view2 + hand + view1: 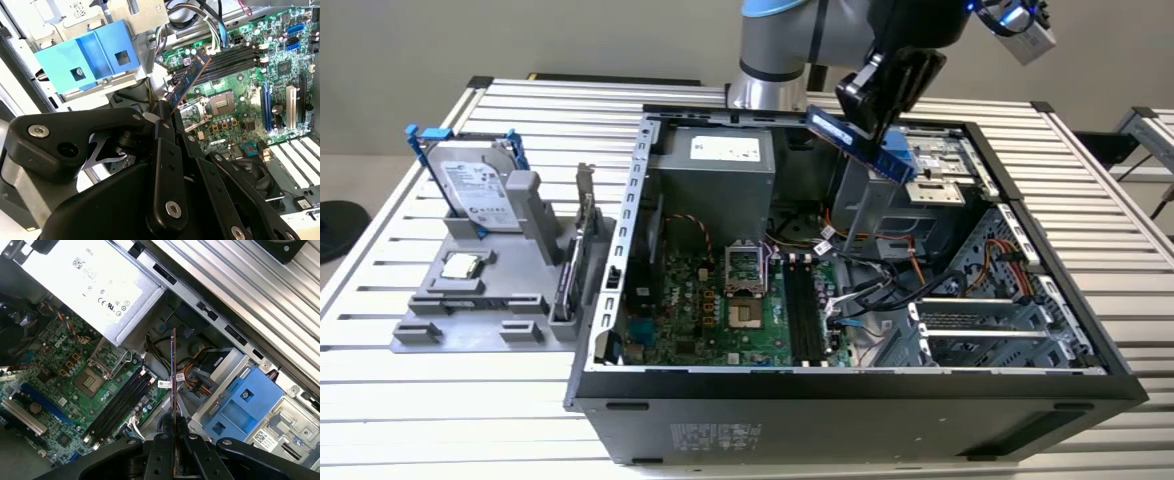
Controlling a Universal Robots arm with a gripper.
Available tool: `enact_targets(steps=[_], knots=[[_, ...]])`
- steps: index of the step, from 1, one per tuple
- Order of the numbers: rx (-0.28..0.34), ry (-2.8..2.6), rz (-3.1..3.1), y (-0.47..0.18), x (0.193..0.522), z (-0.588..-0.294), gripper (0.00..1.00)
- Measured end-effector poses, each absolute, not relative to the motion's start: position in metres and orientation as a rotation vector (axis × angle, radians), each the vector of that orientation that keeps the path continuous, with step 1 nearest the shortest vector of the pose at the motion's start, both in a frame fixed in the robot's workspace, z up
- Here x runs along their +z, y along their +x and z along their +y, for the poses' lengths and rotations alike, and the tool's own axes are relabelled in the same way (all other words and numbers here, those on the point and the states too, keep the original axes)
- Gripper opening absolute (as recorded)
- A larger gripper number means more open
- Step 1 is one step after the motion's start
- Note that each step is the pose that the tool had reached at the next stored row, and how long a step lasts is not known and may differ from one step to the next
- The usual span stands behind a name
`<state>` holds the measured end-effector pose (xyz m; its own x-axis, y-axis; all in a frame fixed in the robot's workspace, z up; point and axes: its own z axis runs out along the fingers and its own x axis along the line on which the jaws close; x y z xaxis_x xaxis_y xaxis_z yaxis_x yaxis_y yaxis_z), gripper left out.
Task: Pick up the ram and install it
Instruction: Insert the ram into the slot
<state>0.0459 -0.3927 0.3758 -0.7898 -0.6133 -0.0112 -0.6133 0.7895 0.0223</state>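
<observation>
- the pick-up looks done — the ram point(861, 141) is in the air over the open computer case point(635, 200), pinched in the gripper point(870, 112).
- the install is left: the long black memory slots point(801, 315) on the motherboard point(707, 320) look bare to us, and the ram is well apart from them.
- the gripper is pressed together near the middle of the stick; in the wrist views the ram juts out of it, edge-on in the first and its face showing in the second, one end toward the board.
- in the exterior view we see it hang tilted — not lined up with the slots, we judge.
</observation>
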Motion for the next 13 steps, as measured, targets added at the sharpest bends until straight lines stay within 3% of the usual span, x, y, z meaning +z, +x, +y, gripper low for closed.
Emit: enact_targets(steps=[13], knots=[[0.038,-0.93,2.996,0.046,0.3759,-0.395,0.0]])
